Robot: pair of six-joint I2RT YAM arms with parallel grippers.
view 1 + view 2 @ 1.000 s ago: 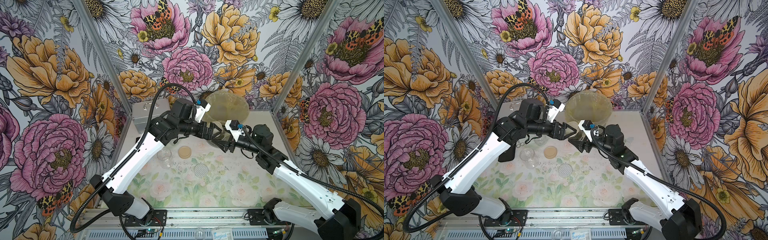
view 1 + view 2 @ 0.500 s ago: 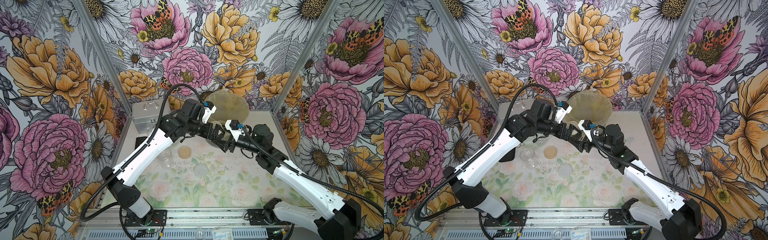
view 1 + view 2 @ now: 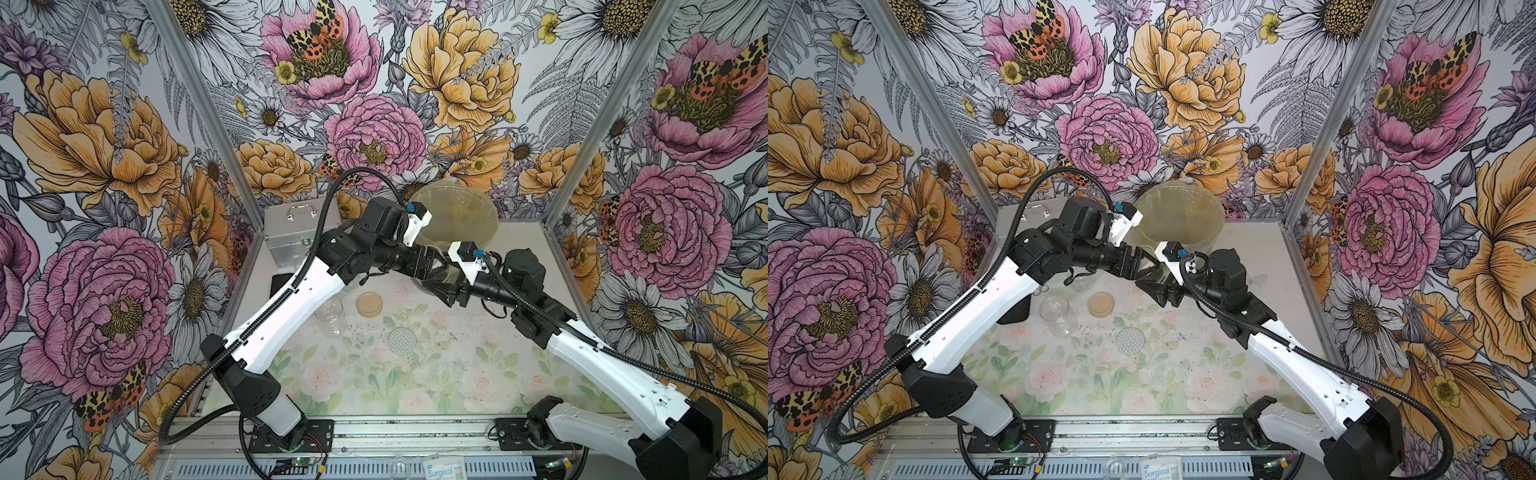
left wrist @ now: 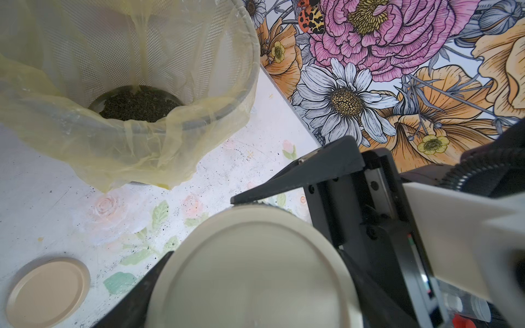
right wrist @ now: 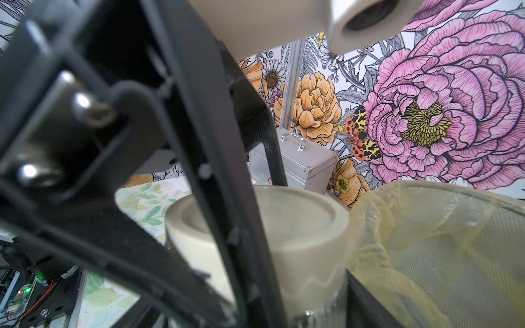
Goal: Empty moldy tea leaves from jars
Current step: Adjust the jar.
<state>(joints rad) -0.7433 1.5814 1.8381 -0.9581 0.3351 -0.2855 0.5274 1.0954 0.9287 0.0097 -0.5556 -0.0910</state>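
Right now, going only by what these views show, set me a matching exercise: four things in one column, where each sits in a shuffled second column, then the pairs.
Things
1. loose tan lid
2. tea leaves
3. lidded jar
4. silver metal case

Places
a. standing shut in a back corner
b. flat on the mat, near the dotted lid
c. at the bottom of the bag-lined mesh bin
d. held in the jaws of the right gripper

Pairs: 1-b, 2-c, 3-d, 4-a
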